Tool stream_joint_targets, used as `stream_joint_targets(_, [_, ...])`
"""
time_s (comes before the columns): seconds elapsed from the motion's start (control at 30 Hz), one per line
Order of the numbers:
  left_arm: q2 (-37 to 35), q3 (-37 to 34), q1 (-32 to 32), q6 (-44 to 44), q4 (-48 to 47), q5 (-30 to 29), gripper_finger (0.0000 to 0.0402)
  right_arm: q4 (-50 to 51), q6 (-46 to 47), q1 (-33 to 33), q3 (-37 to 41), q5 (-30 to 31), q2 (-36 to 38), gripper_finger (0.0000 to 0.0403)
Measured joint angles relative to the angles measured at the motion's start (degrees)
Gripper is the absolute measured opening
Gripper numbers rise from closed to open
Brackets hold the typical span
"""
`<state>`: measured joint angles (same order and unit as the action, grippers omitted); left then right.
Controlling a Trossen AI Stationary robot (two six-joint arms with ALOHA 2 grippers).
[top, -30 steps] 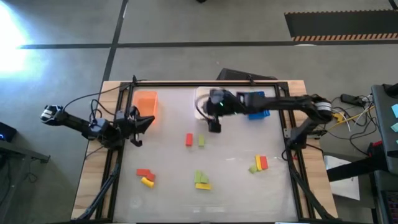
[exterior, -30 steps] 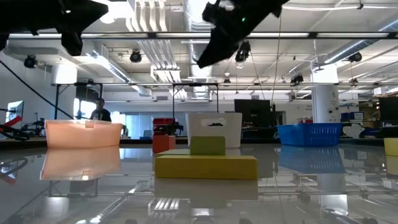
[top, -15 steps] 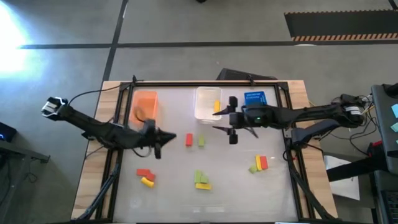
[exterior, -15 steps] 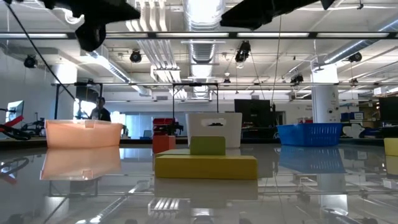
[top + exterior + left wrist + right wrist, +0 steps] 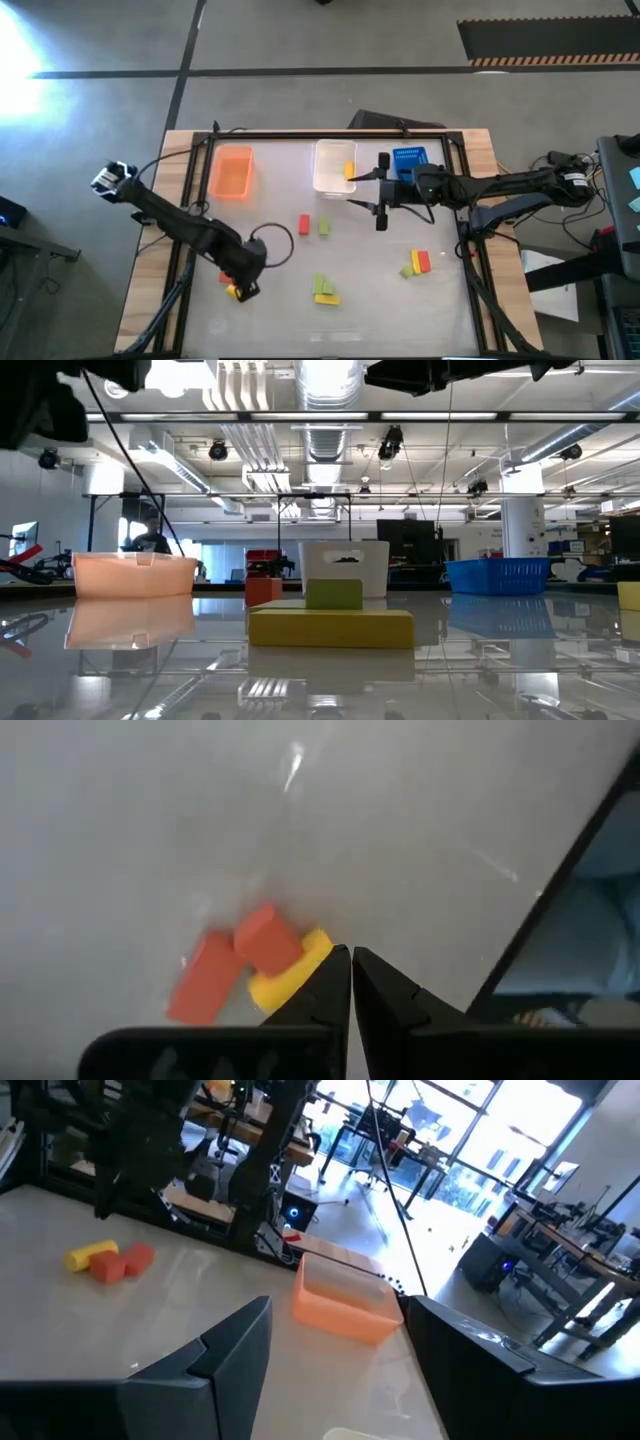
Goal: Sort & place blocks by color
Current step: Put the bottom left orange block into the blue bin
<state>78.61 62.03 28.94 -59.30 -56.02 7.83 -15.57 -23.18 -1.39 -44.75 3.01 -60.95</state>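
The blocks are small plain rectangular bricks, scattered over the glossy white bench (image 5: 400, 310). At the front left, a red block (image 5: 268, 938), a second red block (image 5: 203, 977) and a yellow block (image 5: 290, 975) lie bunched together, touching. The left hand (image 5: 245, 285) hovers directly over this cluster with its two dark fingers pressed shut and nothing between them. Near mid-bench a red block (image 5: 304, 224) and a green block (image 5: 324, 227) stand side by side, just apart. At front centre two green blocks (image 5: 322, 286) rest against a longer yellow block (image 5: 327, 298) (seen in the low view as a green block perched behind a yellow bar). To the right, a green, a yellow and a red block (image 5: 417, 263) sit packed together.

Three bins line the far edge: an orange translucent bin (image 5: 232, 172), a clear bin (image 5: 333, 165) holding one yellow block (image 5: 349, 168), and a blue mesh bin (image 5: 407, 160).

The right hand (image 5: 380, 197) hangs above the bench in front of the clear and blue bins, fingers spread wide, holding nothing. A black frame (image 5: 330, 134) borders the bench.
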Motion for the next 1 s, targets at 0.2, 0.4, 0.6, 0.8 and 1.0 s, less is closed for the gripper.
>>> stream_joint_targets(0.2, [3.3,-1.5,0.1,-23.2,-0.4,0.4,0.0000,0.3,0.1,0.0,0.0,0.0,0.0,0.0226])
stream_joint_targets(0.4, [5.9,-1.7,1.5,-37.2,0.5,-1.6,0.0000,0.8,0.0,0.0,0.0,0.0,0.0,0.0226])
stream_joint_targets(0.6, [8.2,-2.1,1.8,-39.3,1.5,-1.2,0.0028,1.4,-0.2,0.0,0.0,0.0,0.0,0.0226])
stream_joint_targets(0.8, [8.4,-3.2,2.4,-39.8,1.6,-0.9,0.0102,1.6,-0.4,0.0,0.0,0.0,-0.1,0.0226])
stream_joint_targets(1.0, [8.4,-5.7,3.4,-41.0,1.5,-0.9,0.0166,1.6,-0.4,0.0,0.0,0.0,-0.1,0.0226])
